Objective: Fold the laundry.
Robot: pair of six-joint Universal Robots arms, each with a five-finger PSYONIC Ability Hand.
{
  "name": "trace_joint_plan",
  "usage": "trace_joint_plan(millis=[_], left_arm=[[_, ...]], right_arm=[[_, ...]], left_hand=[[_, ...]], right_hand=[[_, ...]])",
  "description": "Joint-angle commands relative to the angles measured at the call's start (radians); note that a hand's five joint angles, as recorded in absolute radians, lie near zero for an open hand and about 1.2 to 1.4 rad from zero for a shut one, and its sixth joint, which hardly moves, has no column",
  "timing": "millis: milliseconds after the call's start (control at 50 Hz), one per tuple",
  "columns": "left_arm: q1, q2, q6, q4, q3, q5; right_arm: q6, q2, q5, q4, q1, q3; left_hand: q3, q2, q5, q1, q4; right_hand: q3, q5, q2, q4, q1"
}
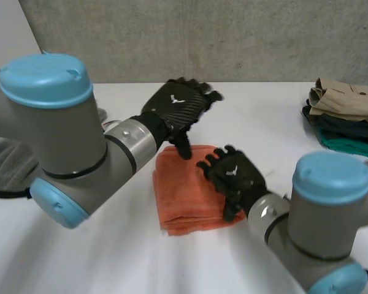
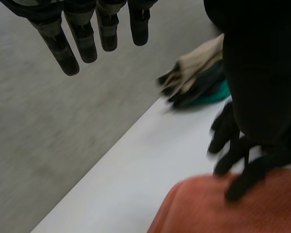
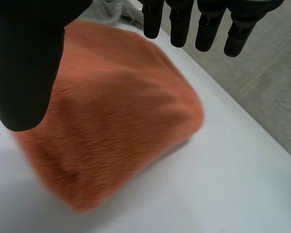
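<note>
**Two open robot hands over a folded orange towel: the fold could be knocked loose**

A folded orange towel lies as a thick, roughly square pad on the white table, at the centre of the head view. The left hand hovers well above the towel's far edge, upper centre of the frame. Its fingers are straight and spread and it holds nothing, with the thumb pointing down toward the cloth. The right hand sits at the towel's right side, centre right of the frame. Its fingers are also straight and grip nothing, and its fingertips appear to touch the top layer.

A stack of folded clothes, khaki over dark and teal, stands well apart at the upper right. A grey cloth lies at the left edge.

The fold looks finished, so the risks likely lie in moving the hands away. A fingertip or the low right thumb could catch the plush pile and drag the top layer, opening the fold. If the towel is carried toward the stack, an uneven grasp could let its layers slide or fan apart. A careless sweep might also nudge the stack.
</note>
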Motion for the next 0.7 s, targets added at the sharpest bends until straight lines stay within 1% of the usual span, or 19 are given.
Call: trace_joint_plan(millis=[20, 220, 360, 440, 560, 700], left_arm=[[0.025, 0.000, -0.006, -0.054, 0.023, 0.192], [0.019, -0.009, -0.008, -0.054, 0.022, 0.190], [0.020, -0.014, -0.009, -0.054, 0.020, 0.190], [0.022, -0.014, -0.009, -0.054, 0.020, 0.190], [0.025, -0.012, -0.009, -0.054, 0.023, 0.190], [0.028, -0.008, -0.009, -0.053, 0.023, 0.190]], right_arm=[[-0.004, 0.037, 0.004, -0.167, 0.033, 0.092], [-0.015, 0.147, -0.004, -0.251, 0.033, 0.065], [-0.018, 0.196, -0.008, -0.306, 0.032, 0.034], [-0.018, 0.207, -0.008, -0.333, 0.029, 0.025], [-0.020, 0.215, -0.011, -0.343, 0.029, -0.009], [-0.038, 0.250, -0.008, -0.351, 0.029, -0.053]], left_hand=[[0.003, 0.012, -0.007, 0.027, 0.014], [0.003, 0.012, -0.007, 0.027, 0.014], [0.001, 0.009, -0.010, 0.024, 0.011], [0.001, 0.009, -0.010, 0.024, 0.011], [0.001, 0.009, -0.010, 0.024, 0.011], [0.003, 0.012, -0.007, 0.027, 0.014]], right_hand=[[-0.032, -0.048, -0.033, -0.035, -0.047], [-0.001, -0.017, -0.002, -0.005, -0.017], [0.122, 0.106, 0.121, 0.119, 0.107], [0.286, 0.270, 0.286, 0.283, 0.271], [0.310, 0.294, 0.309, 0.307, 0.295], [0.436, 0.420, 0.435, 0.433, 0.421]])
